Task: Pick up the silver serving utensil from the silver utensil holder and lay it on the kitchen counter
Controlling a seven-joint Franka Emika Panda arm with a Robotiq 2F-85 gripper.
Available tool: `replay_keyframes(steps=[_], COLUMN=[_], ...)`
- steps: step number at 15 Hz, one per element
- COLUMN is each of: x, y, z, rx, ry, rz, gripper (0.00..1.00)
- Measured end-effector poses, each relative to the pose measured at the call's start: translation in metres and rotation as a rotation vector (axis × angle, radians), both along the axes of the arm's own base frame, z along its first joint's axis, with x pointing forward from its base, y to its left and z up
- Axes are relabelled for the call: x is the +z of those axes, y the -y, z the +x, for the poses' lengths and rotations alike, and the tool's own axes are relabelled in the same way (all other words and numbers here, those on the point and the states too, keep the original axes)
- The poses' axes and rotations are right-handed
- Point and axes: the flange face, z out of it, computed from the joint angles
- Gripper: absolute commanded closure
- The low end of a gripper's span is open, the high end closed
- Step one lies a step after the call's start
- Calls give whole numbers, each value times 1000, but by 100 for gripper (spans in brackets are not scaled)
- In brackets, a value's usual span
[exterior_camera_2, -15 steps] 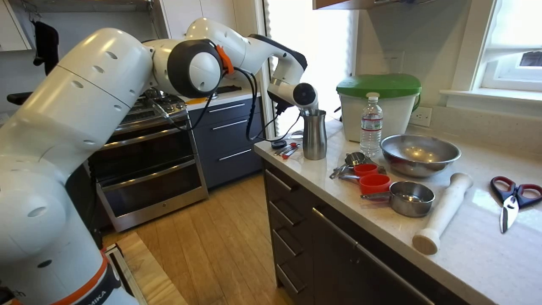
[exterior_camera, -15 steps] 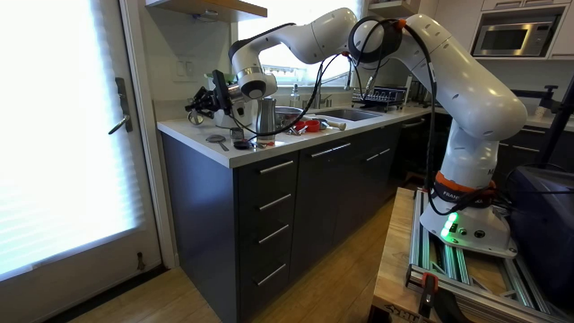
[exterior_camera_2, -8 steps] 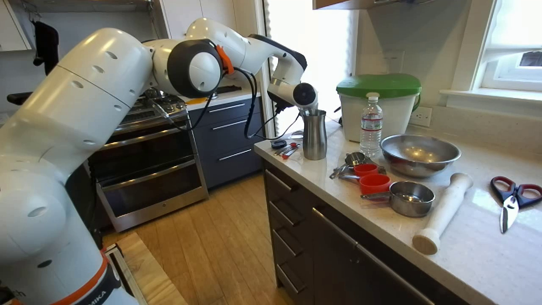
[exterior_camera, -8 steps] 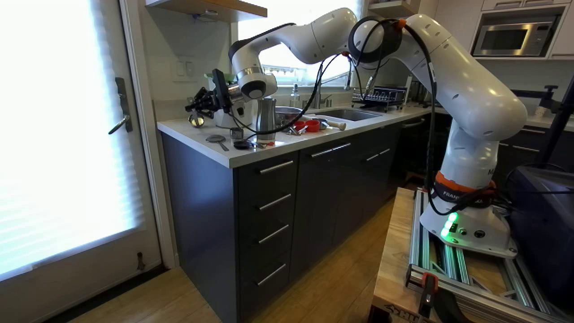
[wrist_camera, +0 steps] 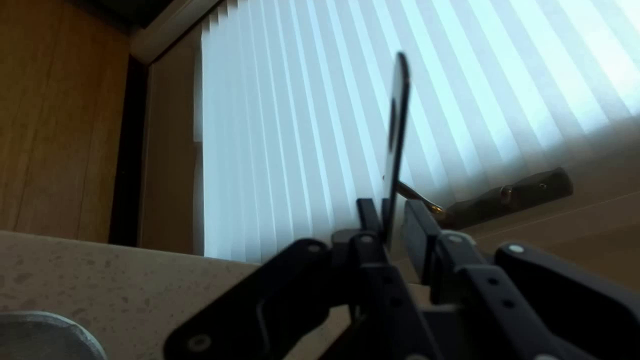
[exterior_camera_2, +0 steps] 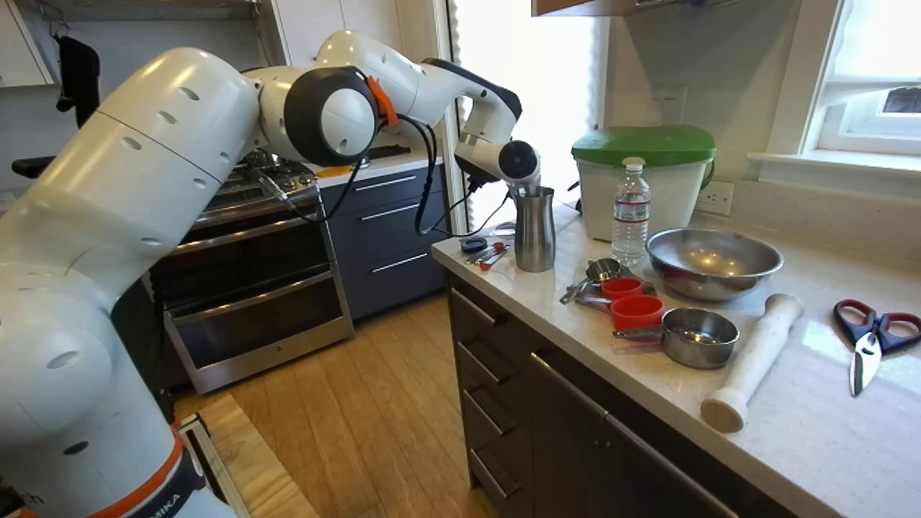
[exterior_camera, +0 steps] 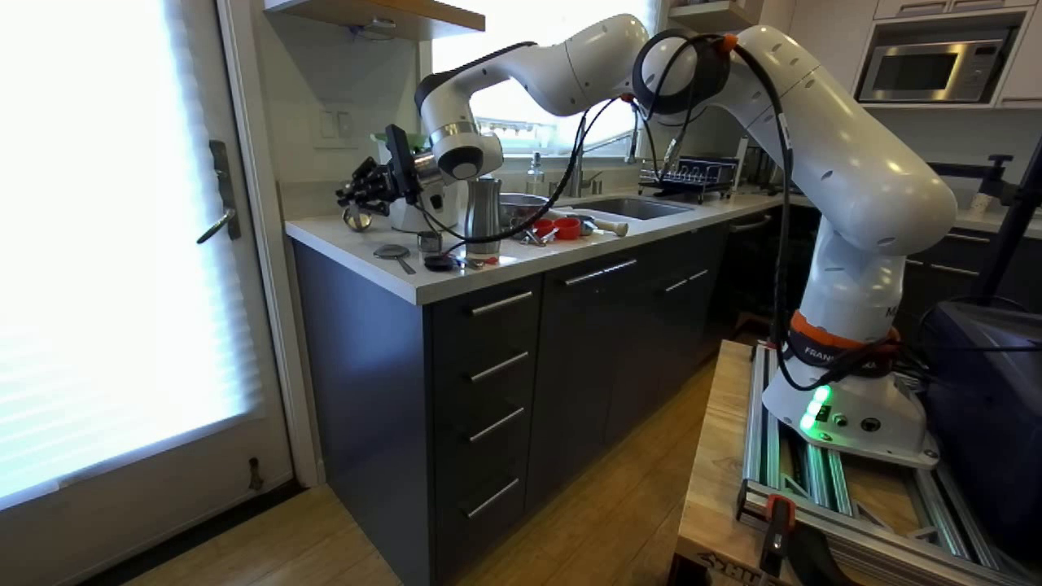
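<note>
The silver serving utensil's slim handle (wrist_camera: 397, 120) stands between the fingers of my gripper (wrist_camera: 397, 220) in the wrist view. It lies against the left finger (wrist_camera: 368, 215), while a gap separates it from the right finger (wrist_camera: 422, 225), so the jaws are parted. In an exterior view its round shiny head (exterior_camera: 356, 218) shows just below my gripper (exterior_camera: 346, 197), low over the far end of the kitchen counter (exterior_camera: 334, 241); whether it touches the counter I cannot tell. The silver utensil holder (exterior_camera: 483, 216) stands upright nearer the sink, also visible as a silver cylinder (exterior_camera_2: 534, 230). My wrist hides the gripper there.
A flat mesh utensil (exterior_camera: 392, 251) and a small metal cup (exterior_camera: 429, 242) lie near the counter corner. Behind are a white bin with green lid (exterior_camera_2: 644, 173) and a bottle (exterior_camera_2: 632, 216). Red measuring cups (exterior_camera_2: 637, 311), a bowl (exterior_camera_2: 712, 262), pestle (exterior_camera_2: 754, 363) and scissors (exterior_camera_2: 870, 338) occupy the counter.
The fingers have spread a little, loosening around the handle. The utensil's round head sits slightly lower and its reflection has shifted. The arm itself has hardly moved.
</note>
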Motion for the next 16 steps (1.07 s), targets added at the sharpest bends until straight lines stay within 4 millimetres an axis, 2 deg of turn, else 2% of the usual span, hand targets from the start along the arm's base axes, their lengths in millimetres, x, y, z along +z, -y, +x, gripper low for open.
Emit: replay_keyframes(steps=[4, 7, 16], x=[0, 0, -1], y=[0, 1, 6], z=[0, 0, 0], rx=[-3, -6, -16], ry=[-5, -8, -17], rz=[7, 10, 16], gripper=[17, 0, 0])
